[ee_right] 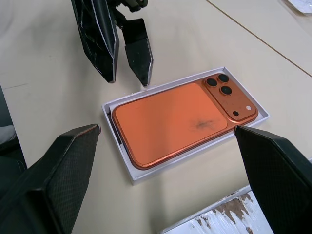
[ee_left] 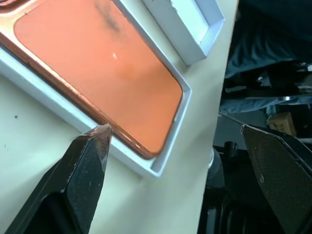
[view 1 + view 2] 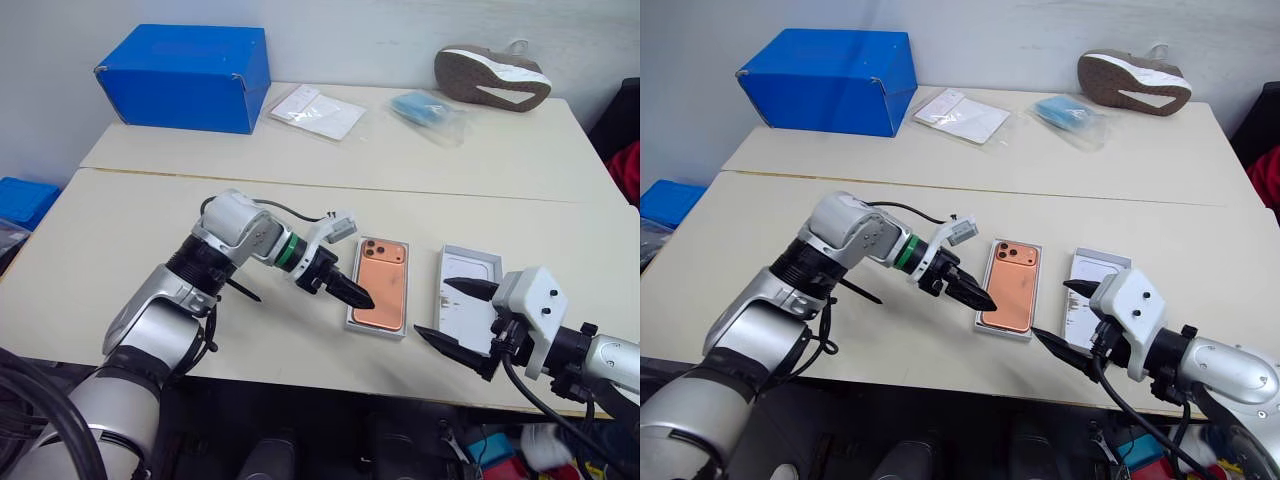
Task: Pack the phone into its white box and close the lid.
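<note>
The orange-copper phone lies camera side up inside the white box near the table's front edge, its camera bump at the far end. My left gripper is open just left of the box. One of its fingertips hovers at the box's left wall, and nothing is between its fingers. The lid lies open side up just right of the box, partly hidden behind my right gripper. That gripper is open and empty, well above the table by the lid's near end.
A big blue box stands at the back left of the table. A clear bag with white paper, a blue item in plastic and a shoe lie along the back. The table's front edge runs just in front of the box.
</note>
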Motion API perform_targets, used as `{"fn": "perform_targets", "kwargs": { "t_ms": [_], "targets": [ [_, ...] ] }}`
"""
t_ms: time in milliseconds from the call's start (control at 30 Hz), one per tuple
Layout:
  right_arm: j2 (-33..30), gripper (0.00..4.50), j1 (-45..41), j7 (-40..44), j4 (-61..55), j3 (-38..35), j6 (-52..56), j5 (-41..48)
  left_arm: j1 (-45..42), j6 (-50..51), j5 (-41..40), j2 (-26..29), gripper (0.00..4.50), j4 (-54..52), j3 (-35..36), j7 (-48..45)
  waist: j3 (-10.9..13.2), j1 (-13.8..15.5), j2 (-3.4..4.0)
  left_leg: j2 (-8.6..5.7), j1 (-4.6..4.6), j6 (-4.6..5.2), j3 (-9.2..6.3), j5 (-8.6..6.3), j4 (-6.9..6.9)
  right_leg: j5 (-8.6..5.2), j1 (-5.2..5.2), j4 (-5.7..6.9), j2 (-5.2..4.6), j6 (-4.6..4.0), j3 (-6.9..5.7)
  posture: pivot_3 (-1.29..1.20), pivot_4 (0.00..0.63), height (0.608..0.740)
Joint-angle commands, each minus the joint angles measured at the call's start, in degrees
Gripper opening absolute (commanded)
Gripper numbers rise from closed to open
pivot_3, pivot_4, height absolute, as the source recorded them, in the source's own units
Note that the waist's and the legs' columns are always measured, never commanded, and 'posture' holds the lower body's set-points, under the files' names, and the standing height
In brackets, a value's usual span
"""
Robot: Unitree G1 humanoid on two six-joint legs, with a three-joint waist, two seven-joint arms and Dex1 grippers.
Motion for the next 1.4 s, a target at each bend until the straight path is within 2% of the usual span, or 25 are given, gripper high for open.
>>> {"fn": "perform_targets", "kwargs": {
  "t_ms": [33, 133, 267, 467, 567, 733, 900, 1000, 1133, 1267, 1400],
  "targets": [
    [-0.3, 4.5, -0.2, -0.1, -1.3, -0.9, -1.5, 0.3, -1.5, 1.1, -0.4, 2.2, 4.47, -3.1, 2.5, -2.3, 0.0, 0.0, 0.0, 0.0, 0.0, 0.0, 0.0, 0.0, 0.0, 0.0, 0.0, 0.01, 0.0, 0.0, 0.0, 0.0, 0.15, 0.74],
    [-0.6, 4.5, -0.1, 0.6, -0.4, -1.1, -2.1, 0.0, 0.1, -0.9, -1.1, 4.2, 4.47, -5.5, 5.0, -3.8, 0.0, 0.0, 0.0, 0.0, 0.0, 0.0, 0.0, 0.0, 0.0, 0.0, -0.01, 0.01, 0.0, 0.0, 0.0, 0.0, 0.15, 0.74],
    [-0.7, 4.5, 0.4, 0.9, 0.0, -1.3, -2.3, 0.1, 4.3, -10.3, 1.1, 6.2, 4.47, -8.6, 7.9, -5.3, 0.0, 0.0, 0.01, 0.01, 0.01, 0.01, 0.0, 0.0, 0.0, 0.0, -0.01, -0.01, -0.01, 0.0, 0.01, 0.0, 0.15, 0.74],
    [-0.6, 4.5, 1.5, 1.0, -0.3, -1.3, -2.2, 0.2, 13.1, -35.3, 10.1, 8.4, 4.47, -11.5, 9.0, -7.8, 0.0, 0.1, 0.01, 0.01, 0.01, 0.0, 0.0, 0.0, 0.03, 0.0, 0.0, -0.01, -0.02, 0.0, -0.01, 0.0, 0.15, 0.74],
    [-0.8, 4.5, 2.8, 1.3, -0.2, -3.1, -1.5, 1.1, 16.2, -43.8, 12.7, 9.4, 4.47, -12.0, 9.8, -9.8, 0.0, 0.1, 0.02, 0.01, 0.0, 0.01, 0.0, 0.0, 0.03, 0.0, 0.0, -0.01, -0.02, 0.0, -0.01, 0.0, 0.15, 0.74],
    [-0.6, 4.5, 10.7, 3.7, -1.2, -9.7, -1.1, 0.9, 19.3, -46.4, 8.3, 9.6, 4.47, -15.5, 15.4, -14.4, 0.0, 0.4, 0.0, 0.01, -0.03, 0.06, -0.01, -0.01, 0.03, 0.0, 0.02, -0.03, -0.03, 0.0, -0.04, 0.0, 0.15, 0.74],
    [-0.1, 4.5, 20.1, 6.4, -1.9, -13.2, -2.3, -1.4, 20.8, -51.7, 9.4, 9.9, 4.47, -17.2, 17.8, -17.0, 0.0, 0.6, -0.01, 0.01, -0.02, 0.14, 0.01, -0.05, 0.05, 0.01, 0.06, -0.05, -0.02, 0.01, -0.02, 0.0, 0.15, 0.74],
    [1.1, 4.5, 16.6, -0.2, -0.3, -10.2, 2.1, -1.0, 21.5, -56.0, 11.0, 10.2, 4.47, -16.5, 18.1, -18.5, -0.1, -0.1, -0.08, 0.01, 0.05, 0.16, 0.08, -0.04, 0.08, 0.05, 0.13, -0.03, -0.01, 0.08, 0.06, 0.0, 0.15, 0.74],
    [6.2, 4.5, 5.5, -13.5, 0.7, -4.6, 12.0, 1.2, 21.4, -55.6, 9.2, 9.2, 4.47, -15.3, 19.8, -19.3, -0.1, -0.3, -0.08, 0.06, 0.21, 0.13, 0.18, -0.03, 0.07, 0.05, 0.12, 0.11, 0.02, 0.08, 0.17, 0.0, 0.15, 0.74],
    [17.4, 4.5, -6.9, -27.8, 1.6, 1.3, 22.9, 2.1, 22.4, -59.5, 12.1, 8.4, 4.47, -15.2, 20.1, -16.8, -0.1, -0.1, -0.06, 0.06, 0.17, 0.1, 0.16, -0.03, 0.02, 0.04, 0.05, 0.09, 0.01, 0.08, 0.18, 0.0, 0.15, 0.74],
    [23.7, 4.5, -13.5, -35.5, 3.8, 4.3, 29.1, -1.0, 23.0, -60.1, 12.9, 8.2, 4.47, -16.3, 19.7, -16.1, -0.2, 0.0, -0.02, 0.02, 0.03, 0.12, 0.15, -0.02, 0.03, 0.05, -0.08, 0.06, 0.0, 0.08, 0.16, 0.0, 0.15, 0.74]
  ]
}}
